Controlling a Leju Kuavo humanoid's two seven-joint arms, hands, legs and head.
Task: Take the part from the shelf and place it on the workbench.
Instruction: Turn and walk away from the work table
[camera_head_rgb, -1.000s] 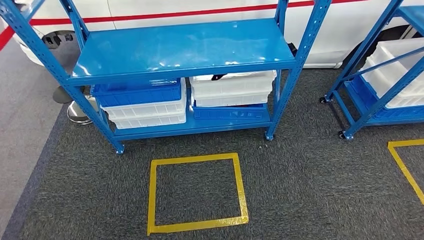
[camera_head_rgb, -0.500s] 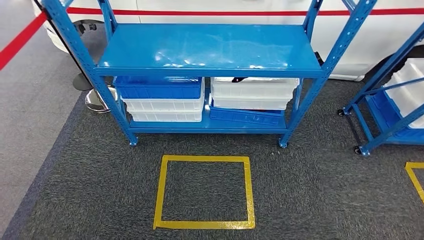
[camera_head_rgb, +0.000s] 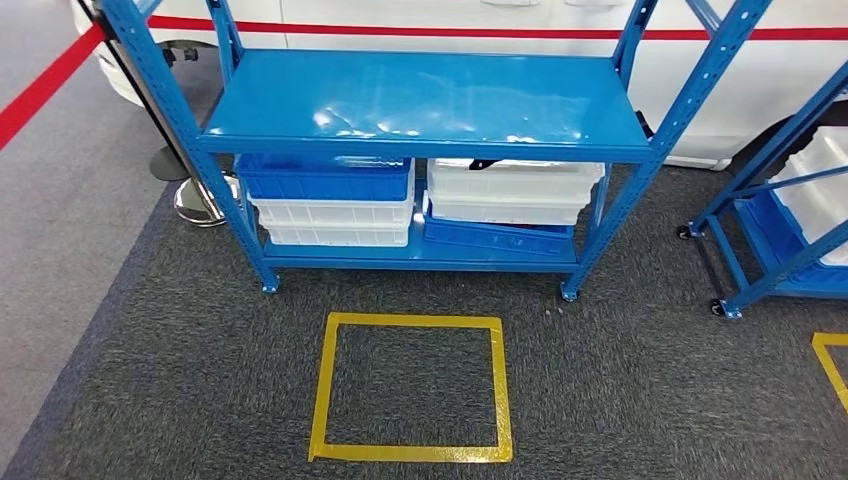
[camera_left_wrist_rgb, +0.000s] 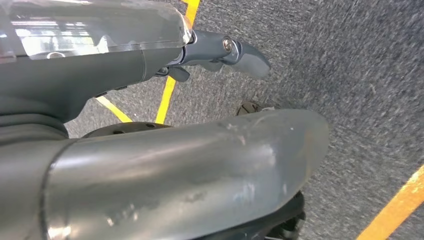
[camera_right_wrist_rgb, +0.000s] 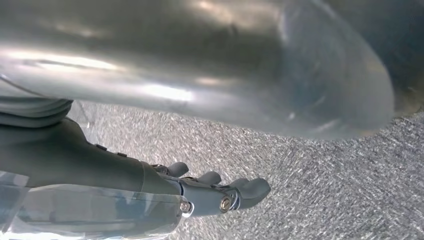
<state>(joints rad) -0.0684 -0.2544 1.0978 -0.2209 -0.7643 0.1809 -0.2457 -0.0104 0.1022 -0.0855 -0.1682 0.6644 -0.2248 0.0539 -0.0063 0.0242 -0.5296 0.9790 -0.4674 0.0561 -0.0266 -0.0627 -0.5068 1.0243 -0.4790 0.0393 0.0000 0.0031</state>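
Part prob in white bins (camera_head_rgb: 515, 190) on shelf (camera_head_rgb: 430, 100); both hands (camera_left_wrist_rgb: 225, 52) (camera_right_wrist_rgb: 220, 195) hang empty, fingers loosely apart, w/ approach unfinished.

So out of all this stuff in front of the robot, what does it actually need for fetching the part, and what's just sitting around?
For the job:
blue shelf
white bins and blue bin on its lower level, where a part may sit
left hand and right hand, both holding nothing

Just around:
yellow tape square on the carpet
second blue rack
white vehicle behind
stanchion base
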